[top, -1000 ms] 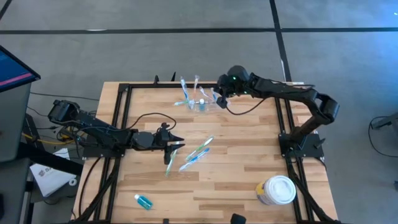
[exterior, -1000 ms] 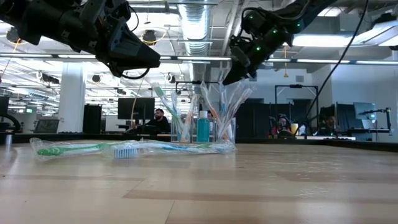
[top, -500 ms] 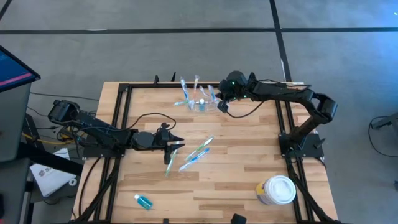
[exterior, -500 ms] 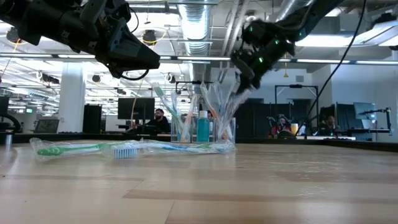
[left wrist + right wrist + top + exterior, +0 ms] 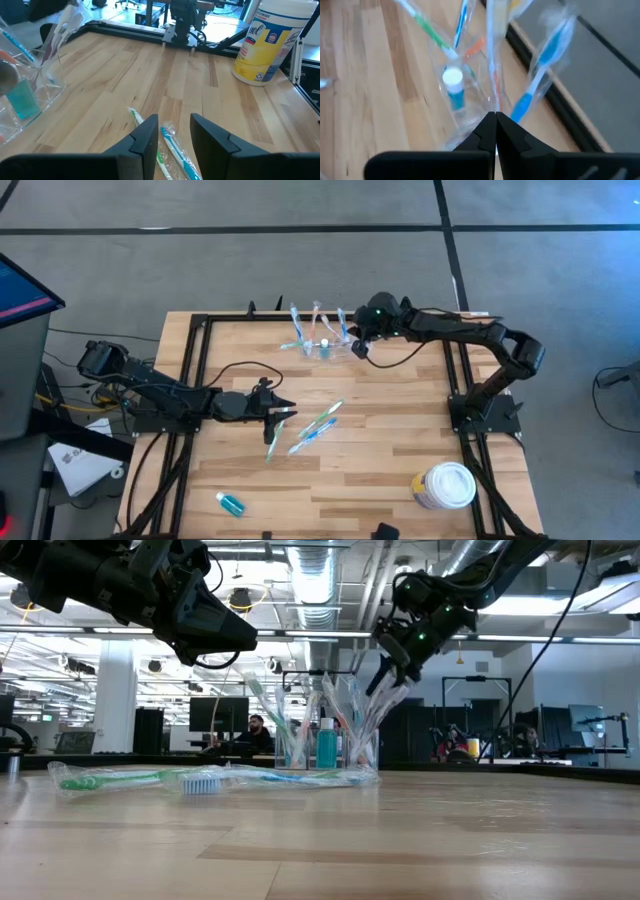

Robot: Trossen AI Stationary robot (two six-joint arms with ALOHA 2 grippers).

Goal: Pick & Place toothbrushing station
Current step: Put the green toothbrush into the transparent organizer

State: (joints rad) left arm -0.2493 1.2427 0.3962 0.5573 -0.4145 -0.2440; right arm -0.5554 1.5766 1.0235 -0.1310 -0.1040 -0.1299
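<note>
A: Station check. The toothbrushing station (image 5: pixel 322 346), a small low holder of clear colourless plastic, stands at the far middle of the pale wooden slatted table (image 5: pixel 380 440), stuffed with wrapped toothbrushes and a little teal bottle with a white cap (image 5: pixel 454 88).

B: Handling?

A: Looks light and thin-walled, likely slick and a bit flexible. Top-heavy with those brushes fanning out, so it may tip. I would pinch the rim or a side wall low down, not the wrappers.

B: Grippers?

A: Right gripper (image 5: pixel 356 345) sits just beside the holder on its right, fingers pressed together with nothing visibly between them. Left gripper (image 5: pixel 284 412) hangs above the loose wrapped toothbrushes (image 5: pixel 315 426) mid-table, jaws partly apart, holding nothing.

B: Differences between views?

A: The high view gives the layout, plus the round white-lidded tub (image 5: pixel 445 485) and a small teal bottle (image 5: pixel 231 503) at the near edge. The low view shows the right gripper riding level with the brush tops. The right wrist view alone shows the closed tips aimed at the clear wall.
</note>
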